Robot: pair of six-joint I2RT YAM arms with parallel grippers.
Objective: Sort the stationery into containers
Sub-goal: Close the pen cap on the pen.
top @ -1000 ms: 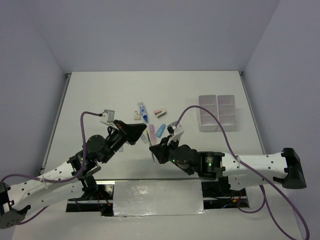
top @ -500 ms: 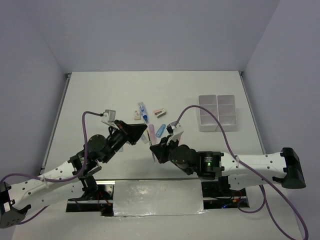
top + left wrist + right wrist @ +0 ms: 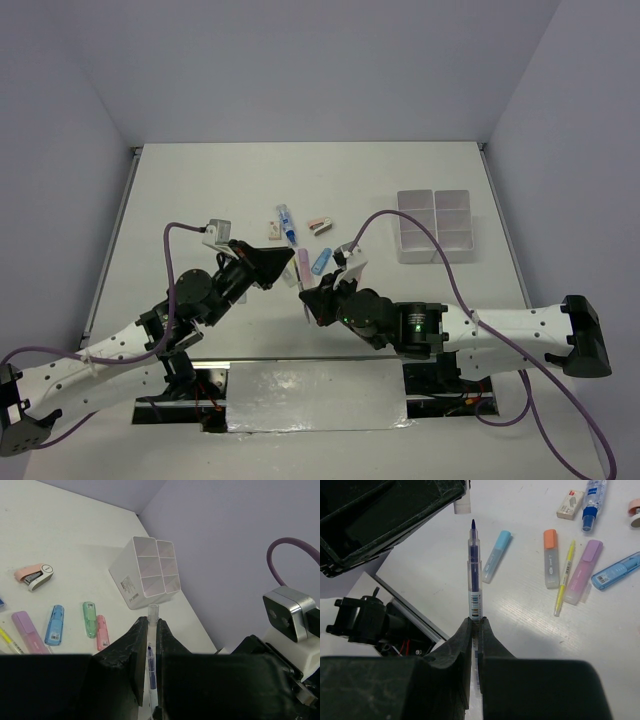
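Note:
My right gripper is shut on a thin clear pen with blue ink. Its bare tip points at my left gripper, which is shut on a small clear pen cap. The two grippers meet above the table's near middle, left gripper and right gripper a little apart. The white containers stand at the right, their compartments showing nothing inside. Loose stationery lies behind the grippers: a blue marker, an orange marker, a yellow pen and a purple marker.
A blue-white tube, a small eraser and a pink stapler-like piece lie farther back. Green and pink markers lie side by side. The table's near edge is right below the grippers.

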